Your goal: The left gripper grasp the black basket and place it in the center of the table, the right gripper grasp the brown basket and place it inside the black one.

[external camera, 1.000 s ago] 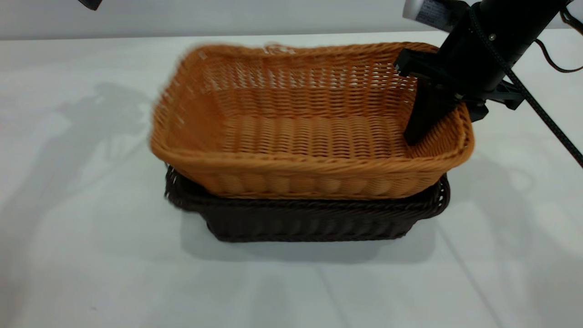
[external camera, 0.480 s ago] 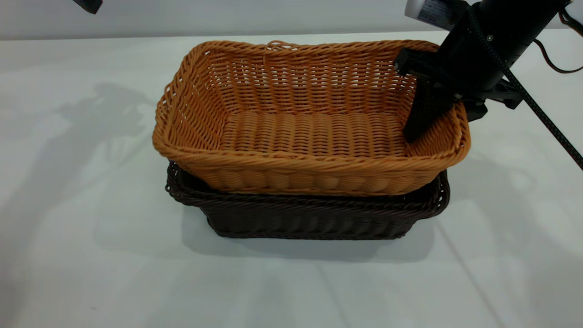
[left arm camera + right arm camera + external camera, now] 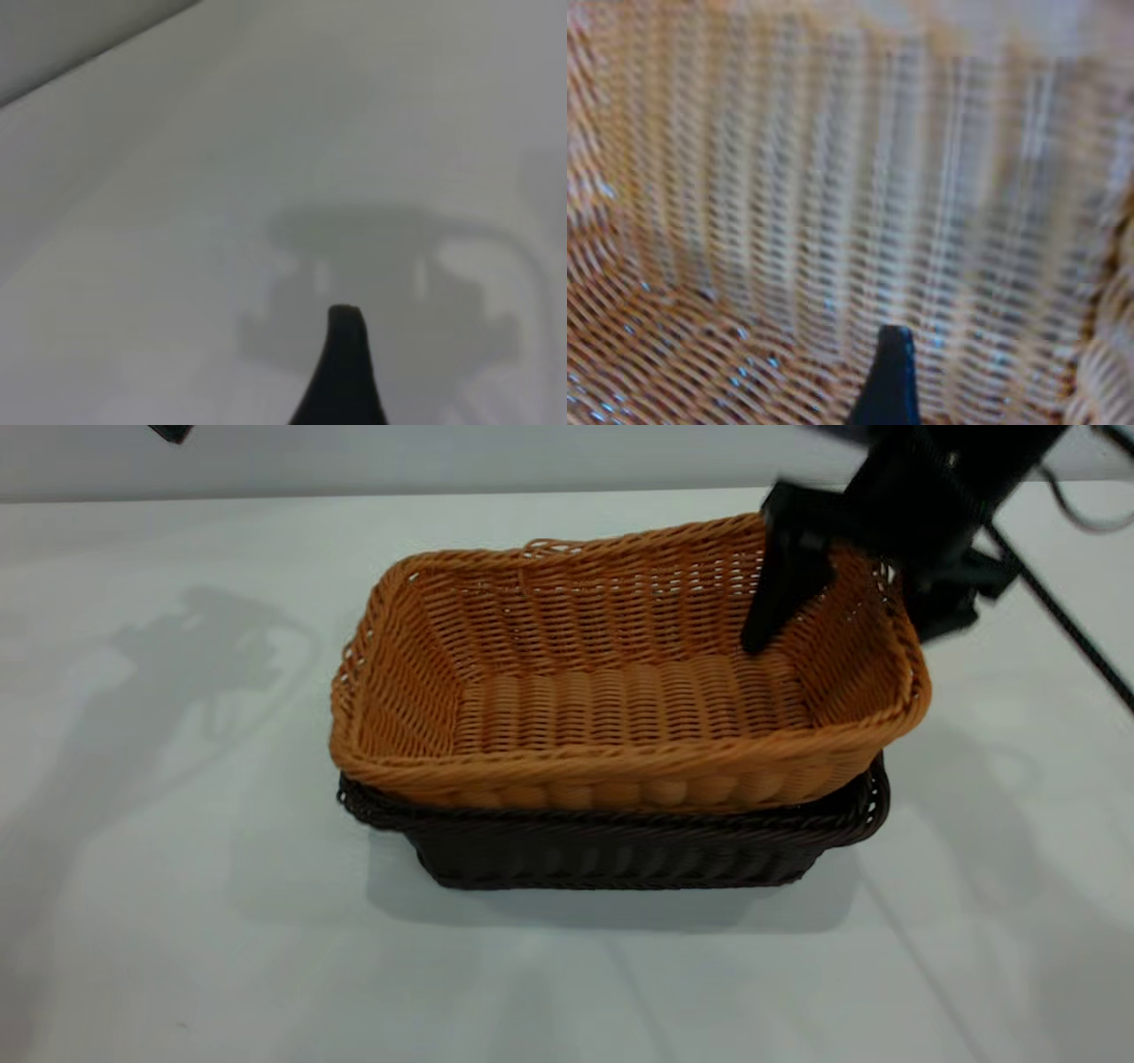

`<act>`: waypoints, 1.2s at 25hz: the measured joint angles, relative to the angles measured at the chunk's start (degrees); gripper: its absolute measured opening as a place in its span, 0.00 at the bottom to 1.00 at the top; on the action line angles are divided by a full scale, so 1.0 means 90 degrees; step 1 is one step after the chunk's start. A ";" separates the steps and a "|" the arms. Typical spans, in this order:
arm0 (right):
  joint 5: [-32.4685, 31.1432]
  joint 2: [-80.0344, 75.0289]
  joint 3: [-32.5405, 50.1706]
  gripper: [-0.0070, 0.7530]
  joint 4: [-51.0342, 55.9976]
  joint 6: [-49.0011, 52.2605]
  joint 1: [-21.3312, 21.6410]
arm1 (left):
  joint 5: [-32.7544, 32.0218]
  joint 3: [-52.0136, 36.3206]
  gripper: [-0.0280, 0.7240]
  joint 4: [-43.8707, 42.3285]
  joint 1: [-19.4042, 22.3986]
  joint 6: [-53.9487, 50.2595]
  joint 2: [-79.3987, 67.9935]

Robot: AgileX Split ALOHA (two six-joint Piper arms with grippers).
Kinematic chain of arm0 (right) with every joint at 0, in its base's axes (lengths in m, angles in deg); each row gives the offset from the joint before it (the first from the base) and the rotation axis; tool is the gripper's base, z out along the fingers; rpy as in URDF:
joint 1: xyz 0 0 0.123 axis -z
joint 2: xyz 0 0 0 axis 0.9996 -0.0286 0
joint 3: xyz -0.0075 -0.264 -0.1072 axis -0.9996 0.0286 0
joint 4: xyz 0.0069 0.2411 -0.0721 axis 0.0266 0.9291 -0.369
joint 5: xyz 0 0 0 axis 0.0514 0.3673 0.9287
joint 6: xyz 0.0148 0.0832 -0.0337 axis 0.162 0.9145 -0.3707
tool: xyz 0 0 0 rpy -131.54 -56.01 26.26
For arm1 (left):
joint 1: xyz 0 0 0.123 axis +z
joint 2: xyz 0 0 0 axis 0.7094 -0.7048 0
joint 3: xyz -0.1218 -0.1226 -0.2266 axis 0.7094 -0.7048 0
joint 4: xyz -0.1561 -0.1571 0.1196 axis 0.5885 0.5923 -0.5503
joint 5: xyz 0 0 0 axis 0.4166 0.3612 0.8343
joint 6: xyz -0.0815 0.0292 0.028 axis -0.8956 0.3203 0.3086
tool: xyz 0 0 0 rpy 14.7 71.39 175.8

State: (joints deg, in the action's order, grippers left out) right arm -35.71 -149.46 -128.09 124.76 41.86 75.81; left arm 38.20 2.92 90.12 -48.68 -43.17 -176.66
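The brown basket (image 3: 620, 691) sits nested in the black basket (image 3: 620, 855) near the middle of the table (image 3: 177, 921), its right end slightly raised. My right gripper (image 3: 846, 624) is open and straddles the brown basket's right wall, one finger (image 3: 780, 593) inside and the other outside. In the right wrist view that finger (image 3: 892, 376) stands off from the woven wall (image 3: 833, 195). My left gripper (image 3: 173, 432) is at the far upper left, well away from the baskets. In the left wrist view one finger (image 3: 344, 372) shows over bare table, with nothing between the jaws.
A black cable (image 3: 1063, 620) trails from the right arm over the table's right side. Arm shadows fall on the table at left (image 3: 213, 655). The table's far edge meets a pale wall (image 3: 443, 460).
The brown basket has settled lower on its left side and both baskets have shifted slightly right. The right gripper's inner finger has moved away from the wall and upward; the jaws have spread.
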 joint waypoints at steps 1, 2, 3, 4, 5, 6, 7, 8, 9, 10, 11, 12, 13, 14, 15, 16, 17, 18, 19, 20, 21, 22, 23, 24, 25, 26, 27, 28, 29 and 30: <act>0.0000 0.0119 -0.0104 0.82 -0.0127 0.0109 0.0000 | -0.0037 0.0000 0.80 0.0000 0.0000 0.0000 0.0161; -0.0012 0.0281 -0.0186 0.82 -0.0276 0.0241 0.0000 | -0.0065 0.0000 0.80 0.0000 0.0000 0.0000 0.0310; -0.0031 0.0459 -0.0274 0.81 -0.0433 0.0390 0.0000 | -0.0085 0.0000 0.80 0.0000 0.0000 0.0000 0.0546; -0.0044 0.0621 -0.0352 0.80 -0.0647 0.0526 0.0000 | -0.0108 0.0000 0.80 0.0000 0.0000 0.0007 0.0727; -0.0058 0.0830 -0.0403 0.80 -0.0871 0.0707 0.0000 | -0.0139 0.0000 0.80 0.0000 0.0000 0.0007 0.0909; -0.0078 0.1059 -0.0452 0.79 -0.1093 0.0901 0.0000 | -0.0189 0.0000 0.80 0.0000 0.0000 0.0007 0.1173; -0.0084 0.1316 -0.0476 0.79 -0.1258 0.1072 0.0000 | -0.0258 0.0000 0.80 0.0000 0.0000 0.0001 0.1364; -0.0108 0.1547 -0.0476 0.79 -0.1444 0.1184 0.0000 | -0.0353 0.0000 0.80 0.0000 0.0000 -0.0012 0.1590; -0.0142 0.1844 -0.0476 0.79 -0.1586 0.1282 0.0000 | -0.0464 0.0000 0.80 0.0000 0.0000 -0.0050 0.1820; -0.0211 0.2160 -0.0476 0.79 -0.1674 0.1332 0.0000 | -0.0626 0.0000 0.80 0.0000 0.0000 -0.0121 0.2047; -0.0294 0.2444 -0.0476 0.78 -0.1705 0.1356 0.0000 | -0.0815 0.0000 0.80 0.0000 0.0000 -0.0191 0.2239; -0.0398 0.2798 -0.0476 0.78 -0.1722 0.1363 0.0000 | -0.0992 0.0000 0.80 0.0000 0.0000 -0.0248 0.2472; -0.0499 0.3169 -0.0476 0.78 -0.1723 0.1363 0.0000 | -0.1175 0.0000 0.80 0.0000 0.0000 -0.0311 0.2702; -0.0638 0.3541 -0.0476 0.78 -0.1731 0.1327 0.0000 | -0.1456 0.0000 0.80 0.0000 0.0000 -0.0421 0.2935; -0.0788 0.3851 -0.0476 0.78 -0.1745 0.1278 0.0000 | -0.1710 0.0000 0.80 0.0000 0.0000 -0.0535 0.3122; -0.0957 0.4215 -0.0476 0.78 -0.1750 0.1223 0.0000 | -0.1934 0.0000 0.80 0.0000 0.0000 -0.0661 0.3347; -0.1110 0.4567 -0.0476 0.78 -0.1758 0.1183 0.0000 | -0.2221 0.0000 0.80 0.0000 0.0000 -0.0848 0.3573; -0.1310 0.4908 -0.0476 0.78 -0.1763 0.1149 0.0000 | -0.2528 0.0000 0.80 0.0000 0.0000 -0.1074 0.3758; -0.1519 0.5184 -0.0476 0.78 -0.1770 0.1113 0.0000 | -0.2796 0.0000 0.80 0.0000 0.0000 -0.1277 0.3981; -0.1690 0.5509 -0.0476 0.78 -0.1770 0.1090 0.0000 | -0.3124 0.0000 0.80 0.0000 0.0000 -0.1512 0.4200; -0.1846 0.5834 -0.0446 0.78 -0.1770 0.1083 0.0000 | -0.3448 0.0000 0.80 0.0000 0.0000 -0.1708 0.4410; -0.1962 0.6108 -0.0379 0.78 -0.1770 0.1082 0.0000 | -0.3745 0.0000 0.80 0.0000 0.0000 -0.1856 0.4580; -0.2047 0.6441 -0.0293 0.78 -0.1770 0.1077 0.0000 | -0.3975 0.0000 0.80 0.0000 0.0000 -0.1933 0.4766; -0.2100 0.6774 -0.0155 0.78 -0.1770 0.1070 0.0000 | -0.4236 0.0000 0.80 0.0000 0.0000 -0.1979 0.4933; -0.2133 0.7105 0.0018 0.78 -0.1770 0.1065 0.0000 | -0.4492 0.0000 0.80 0.0000 0.0000 -0.2012 0.5059; -0.2166 0.7379 0.0217 0.78 -0.1770 0.1065 0.0000 | -0.4750 0.0000 0.80 0.0000 0.0000 -0.2032 0.5195; -0.2190 0.7702 0.0396 0.78 -0.1770 0.1065 0.0000 | -0.4973 0.0000 0.80 0.0000 0.0000 -0.2040 0.5320; -0.2217 0.8021 0.0622 0.78 -0.1770 0.1065 0.0000 | -0.5058 -0.0010 0.80 0.0000 0.0000 -0.2048 0.5442; -0.2270 0.8283 0.0858 0.78 -0.1764 0.1065 0.0000 | -0.5058 -0.0010 0.80 0.0000 0.0000 -0.2056 0.5541; -0.2358 0.8600 0.1054 0.78 -0.1764 0.1065 0.0000 | -0.5058 -0.0024 0.80 -0.0006 0.0000 -0.2063 0.5662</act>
State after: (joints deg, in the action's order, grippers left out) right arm -56.92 -72.06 -118.61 108.89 51.45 75.81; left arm -7.32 2.70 90.07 -48.68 -61.74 -125.69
